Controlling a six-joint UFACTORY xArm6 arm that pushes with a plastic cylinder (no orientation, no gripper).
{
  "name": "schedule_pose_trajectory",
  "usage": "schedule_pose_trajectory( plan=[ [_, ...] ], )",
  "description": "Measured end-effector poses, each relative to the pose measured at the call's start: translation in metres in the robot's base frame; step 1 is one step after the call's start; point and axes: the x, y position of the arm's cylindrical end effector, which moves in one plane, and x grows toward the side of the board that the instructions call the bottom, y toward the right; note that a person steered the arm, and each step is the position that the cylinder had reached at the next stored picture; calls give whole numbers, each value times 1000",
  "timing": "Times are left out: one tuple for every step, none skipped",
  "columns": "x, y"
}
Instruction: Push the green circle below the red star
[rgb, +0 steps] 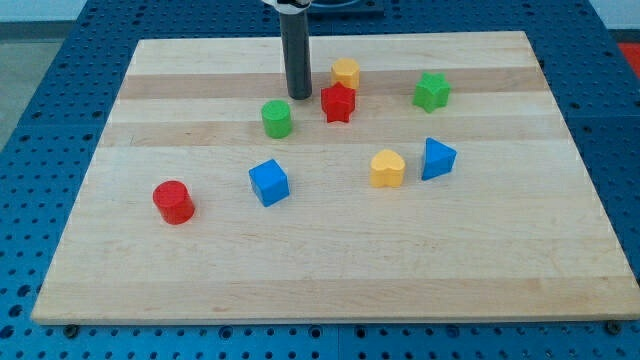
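Green circle upright, tip just above-right.

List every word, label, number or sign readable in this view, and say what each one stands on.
None: no text can be read anywhere in this view.
The wooden board shows only bare grain.
The blocks, such as the green cylinder block and the red star block, have plain faces.
The dark rod ending in my tip carries no marking.

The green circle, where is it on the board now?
The green circle sits left of centre in the view's upper half, just left of the red star, with my tip close above it.
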Motion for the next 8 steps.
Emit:
schedule_pose_trajectory(
  plan=[
    [30,2],
    [32,2],
    [26,4],
    [22,20],
    [22,-12],
    [22,-12],
    [20,-51],
    [20,-52]
  ],
)
